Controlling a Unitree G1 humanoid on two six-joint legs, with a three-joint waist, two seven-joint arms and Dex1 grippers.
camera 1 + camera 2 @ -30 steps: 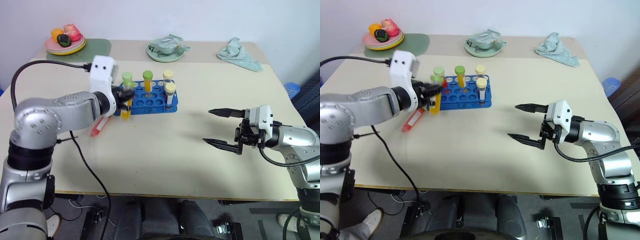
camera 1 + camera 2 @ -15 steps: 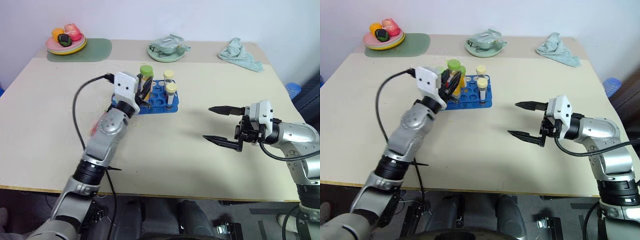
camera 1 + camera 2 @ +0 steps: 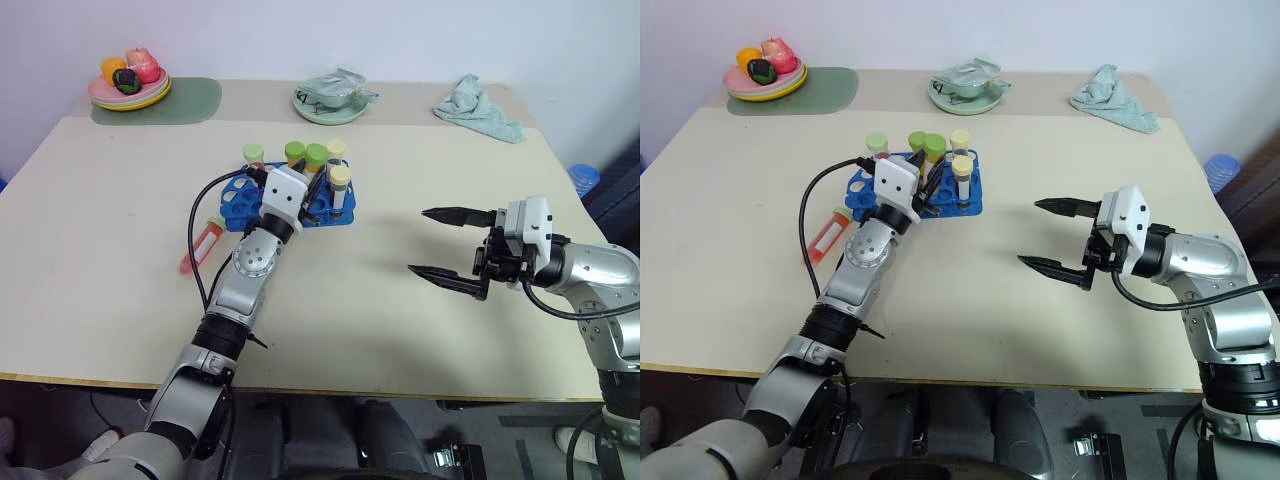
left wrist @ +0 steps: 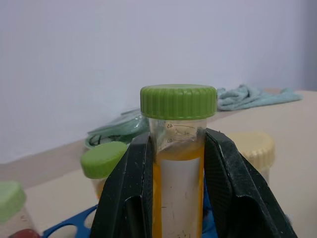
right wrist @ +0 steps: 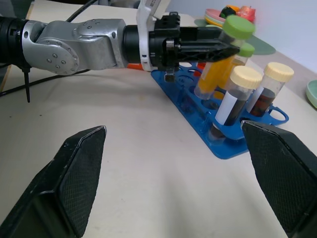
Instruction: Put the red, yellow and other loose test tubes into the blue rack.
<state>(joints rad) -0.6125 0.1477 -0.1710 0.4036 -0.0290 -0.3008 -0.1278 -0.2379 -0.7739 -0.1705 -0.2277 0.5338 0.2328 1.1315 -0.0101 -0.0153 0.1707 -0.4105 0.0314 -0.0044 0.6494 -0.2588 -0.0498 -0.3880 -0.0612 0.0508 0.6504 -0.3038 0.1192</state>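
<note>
Left wrist view showed you the left gripper [image 4: 179, 191] clamped on the yellow-orange, green-capped clear plastic tube [image 4: 178, 163], upright over the bright blue plastic holed rack [image 5: 218, 141]; your right gripper's [image 3: 445, 242] fingers stood wide apart.

My table [image 3: 120, 260] carries the blue rack [image 3: 240, 212]; a red tube [image 3: 200, 245] beside it — plates, cloth [image 3: 478, 108] behind.

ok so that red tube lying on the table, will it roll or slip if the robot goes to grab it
The red tube lies on its side, round-bodied, so a nudge would probably roll it. Its smooth clear plastic may slip between fingers. It looks small, likely light despite the liquid.
</note>
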